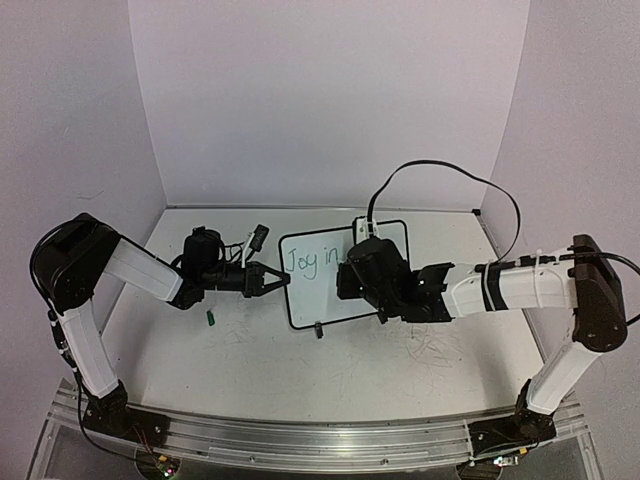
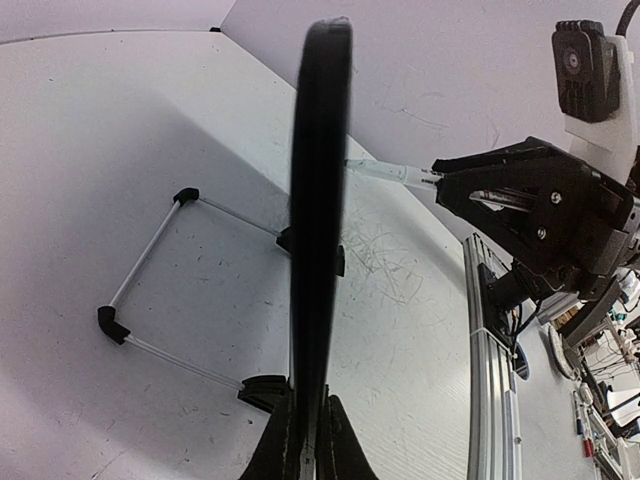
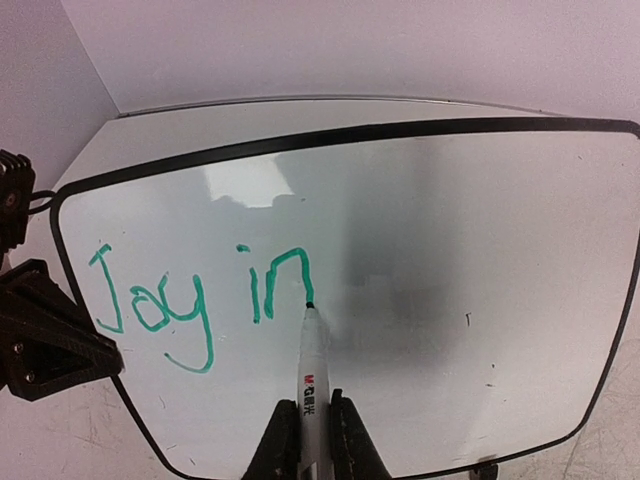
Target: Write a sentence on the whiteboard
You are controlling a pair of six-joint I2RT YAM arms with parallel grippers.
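Note:
The whiteboard (image 1: 325, 295) stands tilted at the middle of the table, its black-bordered face (image 3: 450, 250) towards the right wrist camera. My left gripper (image 1: 279, 280) is shut on the board's left edge; in the left wrist view the board is edge-on (image 2: 318, 200), pinched between the closed fingers (image 2: 308, 445). My right gripper (image 3: 310, 440) is shut on a white marker (image 3: 312, 370). Its tip touches the board at the foot of the "n". The sentence (image 3: 190, 300), in green, reads "Joy in" on one line.
A small green marker cap (image 1: 211, 318) lies on the table in front of the left gripper. Faint grey scribbles (image 1: 430, 350) mark the tabletop near the right arm. Behind the board are its wire stand and black feet (image 2: 150, 260). Purple walls enclose the table.

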